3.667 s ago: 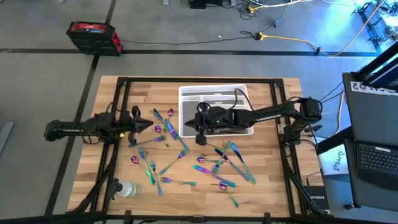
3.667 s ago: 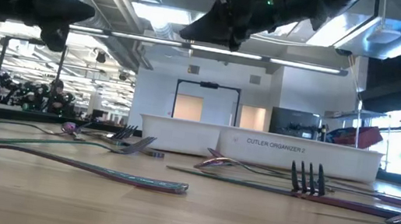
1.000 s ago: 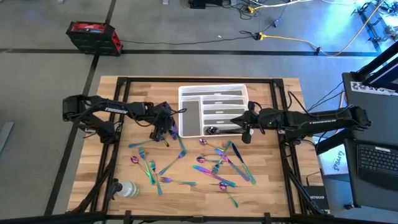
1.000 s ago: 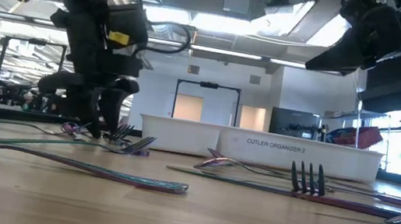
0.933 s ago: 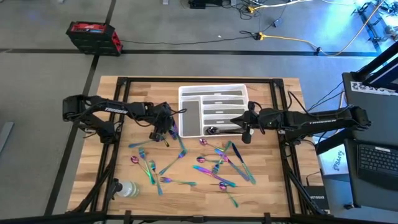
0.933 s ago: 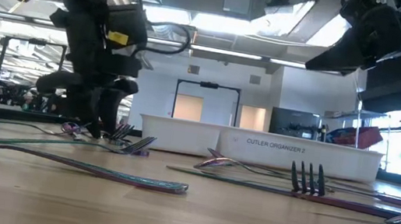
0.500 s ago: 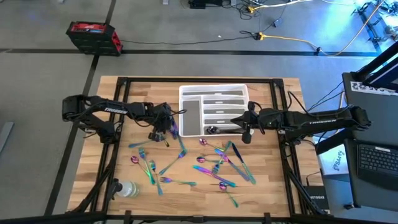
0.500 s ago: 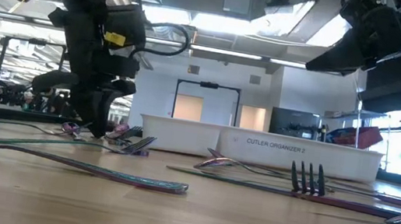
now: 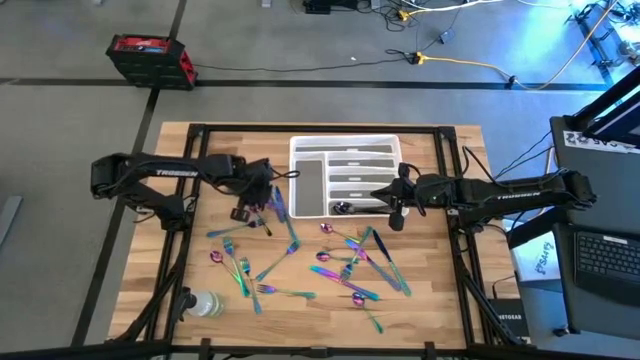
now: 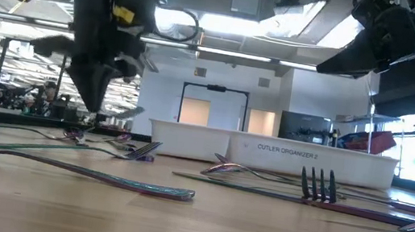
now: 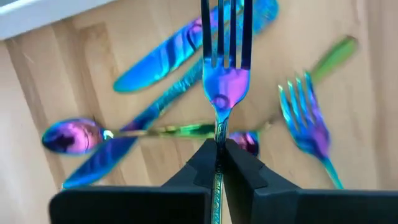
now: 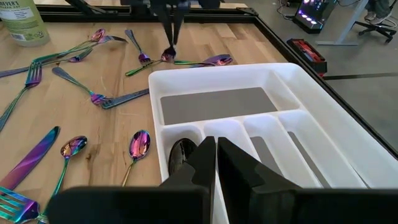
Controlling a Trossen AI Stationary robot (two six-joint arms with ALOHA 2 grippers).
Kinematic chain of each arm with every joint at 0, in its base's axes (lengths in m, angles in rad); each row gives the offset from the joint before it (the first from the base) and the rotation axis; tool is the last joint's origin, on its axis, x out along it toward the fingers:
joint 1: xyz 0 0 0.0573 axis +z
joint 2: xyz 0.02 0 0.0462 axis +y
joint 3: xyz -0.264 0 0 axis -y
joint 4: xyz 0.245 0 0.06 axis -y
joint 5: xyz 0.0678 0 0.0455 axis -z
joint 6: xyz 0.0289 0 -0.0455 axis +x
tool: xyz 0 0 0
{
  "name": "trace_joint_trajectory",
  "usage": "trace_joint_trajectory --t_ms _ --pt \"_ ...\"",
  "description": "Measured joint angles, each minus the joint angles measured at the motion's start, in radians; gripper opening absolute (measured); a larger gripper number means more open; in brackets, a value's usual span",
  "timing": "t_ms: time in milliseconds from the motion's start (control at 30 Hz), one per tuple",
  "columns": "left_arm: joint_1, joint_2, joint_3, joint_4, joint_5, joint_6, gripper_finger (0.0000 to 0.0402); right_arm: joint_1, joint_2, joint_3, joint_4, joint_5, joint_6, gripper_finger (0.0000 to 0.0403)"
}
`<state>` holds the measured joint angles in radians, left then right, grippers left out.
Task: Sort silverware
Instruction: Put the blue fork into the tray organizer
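Slim rainbow-metal forks, spoons and knives [image 9: 340,262] lie scattered flat on the wooden table, near of a white compartmented tray [image 9: 345,141]. One spoon [image 9: 343,209] lies in the tray's near compartment. My left gripper [image 9: 262,200] is raised above the table just left of the tray, shut on one fork [image 11: 224,81]. My right gripper [image 9: 397,210] hovers over the tray's near right corner, shut and empty [image 12: 216,149]. My left gripper pinches the fork's handle just behind the neck [image 11: 217,140] between its two fingers [image 11: 202,165]. The fingers come from above, pointing down, and lie across the fork. The fork sticks out roughly level from them, lifted clear of the table.
A clear plastic bottle [image 9: 205,303] lies near the table's near left corner. Black frame rails [image 9: 190,200] run along the table's left and right sides. A knife, a spoon and another fork [image 11: 308,121] lie right below the held fork.
My left gripper has come down to the table and risen partway again, taking the fork up with it; the fork, which lay on the table, is now held roughly level between the fingers, clear of the table. The right arm has drawn back to the right.
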<state>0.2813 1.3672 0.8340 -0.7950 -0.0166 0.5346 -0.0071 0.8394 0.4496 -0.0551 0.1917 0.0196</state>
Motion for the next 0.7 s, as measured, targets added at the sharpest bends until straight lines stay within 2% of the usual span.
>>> trace_joint_trajectory --t_ms 200,400,467,600,700 --pt "0.000 -0.020 0.102 -0.109 0.002 -0.081 0.0000 0.000 0.001 0.000 0.026 0.000 0.007 0.0001" --pt "0.010 -0.023 0.214 -0.029 0.013 -0.315 0.0000 0.000 0.002 0.000 0.042 0.011 0.155 0.0001" --pt "0.010 -0.023 0.235 0.073 0.015 -0.407 0.0000 0.000 0.002 0.000 0.042 0.033 0.137 0.0001" --pt "0.010 -0.023 0.239 0.437 0.014 -0.671 0.0000 0.000 0.003 0.000 0.108 0.089 0.105 0.0001" --pt "0.008 -0.012 0.240 0.690 -0.053 -0.781 0.0000 0.000 0.003 0.000 0.188 0.127 0.100 0.0001"
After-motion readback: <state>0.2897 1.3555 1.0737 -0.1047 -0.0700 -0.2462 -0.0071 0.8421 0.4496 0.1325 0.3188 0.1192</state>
